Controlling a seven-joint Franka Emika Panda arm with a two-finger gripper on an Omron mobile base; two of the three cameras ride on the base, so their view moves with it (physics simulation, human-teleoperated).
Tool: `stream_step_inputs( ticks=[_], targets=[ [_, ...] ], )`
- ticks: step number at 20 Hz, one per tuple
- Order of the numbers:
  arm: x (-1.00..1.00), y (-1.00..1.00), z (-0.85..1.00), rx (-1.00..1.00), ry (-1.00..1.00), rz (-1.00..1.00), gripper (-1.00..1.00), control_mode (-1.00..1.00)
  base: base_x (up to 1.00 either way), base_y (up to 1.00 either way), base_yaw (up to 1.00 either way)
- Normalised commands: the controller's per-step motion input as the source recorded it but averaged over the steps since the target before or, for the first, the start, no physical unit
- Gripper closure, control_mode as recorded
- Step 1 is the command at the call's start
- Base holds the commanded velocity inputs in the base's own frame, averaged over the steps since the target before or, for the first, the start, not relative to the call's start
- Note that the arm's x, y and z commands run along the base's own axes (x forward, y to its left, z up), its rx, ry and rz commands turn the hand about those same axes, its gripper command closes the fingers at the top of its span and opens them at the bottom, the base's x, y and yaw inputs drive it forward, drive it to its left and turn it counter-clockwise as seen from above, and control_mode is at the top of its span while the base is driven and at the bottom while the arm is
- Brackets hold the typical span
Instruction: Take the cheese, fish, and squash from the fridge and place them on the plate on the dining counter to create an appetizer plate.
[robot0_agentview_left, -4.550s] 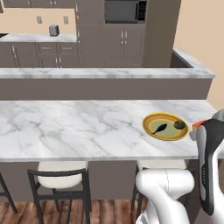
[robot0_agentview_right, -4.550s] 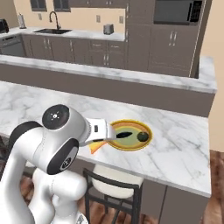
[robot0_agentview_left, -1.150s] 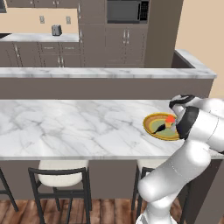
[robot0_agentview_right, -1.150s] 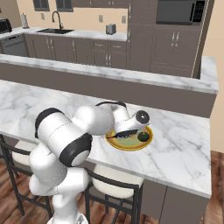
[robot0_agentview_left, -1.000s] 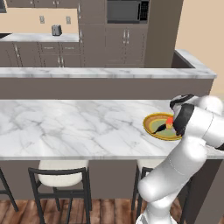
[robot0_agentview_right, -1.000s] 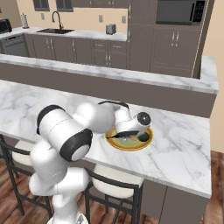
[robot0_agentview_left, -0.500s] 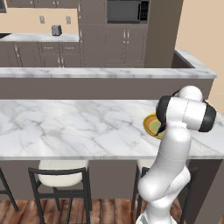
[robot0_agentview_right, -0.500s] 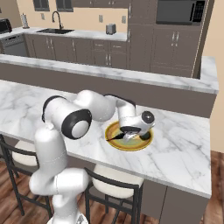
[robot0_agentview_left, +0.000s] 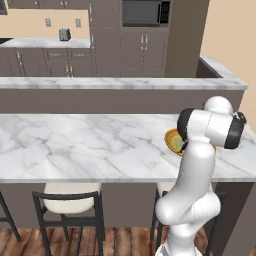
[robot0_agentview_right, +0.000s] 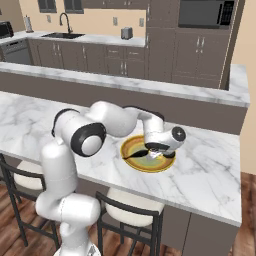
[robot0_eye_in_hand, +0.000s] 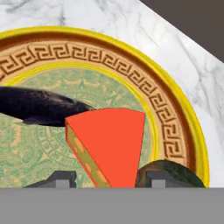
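The plate (robot0_eye_in_hand: 175, 109), yellow-rimmed with an olive-green centre, lies on the white marble dining counter (robot0_agentview_right: 200, 175). On it lie the black fish (robot0_eye_in_hand: 39, 107), the cheese (robot0_eye_in_hand: 113, 140) with its red side up, and the dark green squash (robot0_eye_in_hand: 175, 173). My gripper (robot0_eye_in_hand: 108, 179) hovers just over the plate, open, with one fingertip on each side of the cheese and a gap to it. In the right base view the gripper (robot0_agentview_right: 152, 149) hangs low over the plate (robot0_agentview_right: 127, 145). My arm hides most of the plate (robot0_agentview_left: 172, 140) in the left base view. The fridge is out of view.
A raised marble-topped ledge (robot0_agentview_left: 120, 84) runs behind the dining counter (robot0_agentview_left: 75, 145). Stools (robot0_agentview_left: 70, 205) (robot0_agentview_right: 130, 210) stand under the counter's near edge. The counter's right end (robot0_agentview_right: 235, 215) is close to the plate. Brown kitchen cabinets line the back wall.
The arm has swung out over the plate and the hand has come down low onto it. The fingers have spread apart, and the cheese now rests on the plate.
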Motion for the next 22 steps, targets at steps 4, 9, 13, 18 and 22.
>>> stream_step_inputs(
  ticks=[4, 9, 13, 18, 22],
  targets=[
    [-0.43, 0.23, 0.69, -0.11, 0.00, -0.08, -1.00, -1.00, 0.00, 0.00, 0.00],
    [-0.44, 0.31, 1.00, -0.19, 0.00, -0.07, -1.00, -1.00, 0.00, 0.00, 0.00],
    [-0.62, 0.50, 0.98, -0.22, 0.02, -0.03, -1.00, -1.00, 0.00, 0.00, 0.00],
    [-0.99, 0.18, 0.83, -0.16, -0.05, -0.02, -1.00, -1.00, 0.00, 0.00, 0.00],
    [-1.00, 0.06, 0.68, -0.05, -0.30, -0.09, -1.00, -1.00, 0.00, 0.00, 0.00]
  ],
)
